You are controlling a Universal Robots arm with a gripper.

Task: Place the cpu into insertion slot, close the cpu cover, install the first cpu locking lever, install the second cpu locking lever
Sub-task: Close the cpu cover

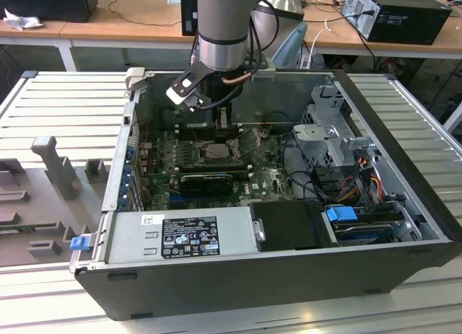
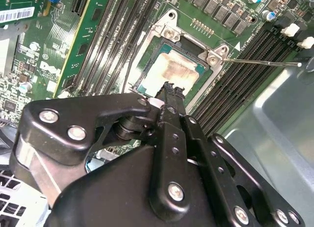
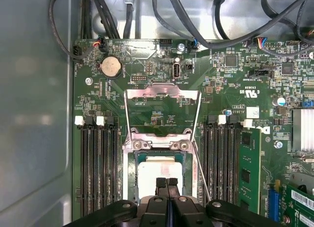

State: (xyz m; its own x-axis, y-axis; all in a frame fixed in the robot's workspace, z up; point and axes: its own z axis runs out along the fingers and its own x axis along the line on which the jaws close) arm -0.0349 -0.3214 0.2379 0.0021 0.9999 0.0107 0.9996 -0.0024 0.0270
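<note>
The cpu [image 3: 157, 172] lies flat in the insertion slot [image 3: 131, 161], its silver top smeared with brownish residue [image 2: 172, 70]. My gripper [image 3: 167, 182] is shut, with nothing between its fingers and its tips right over the chip's near edge [image 2: 170, 88]. In the exterior view the gripper [image 1: 224, 125] hangs straight down over the socket in the middle of the motherboard. The cpu cover [image 3: 162, 93] is lifted and tilted back from the socket, with green board showing through its window. One thin locking lever [image 2: 265, 63] sticks out unlatched beside the socket.
Long black memory slots [image 3: 98, 163] flank the socket on both sides. A green memory module, the grey power supply [image 1: 180, 233], a drive cage [image 1: 332, 139] and loose cables [image 3: 206, 21] crowd the case. The case wall [image 3: 34, 114] stands close by.
</note>
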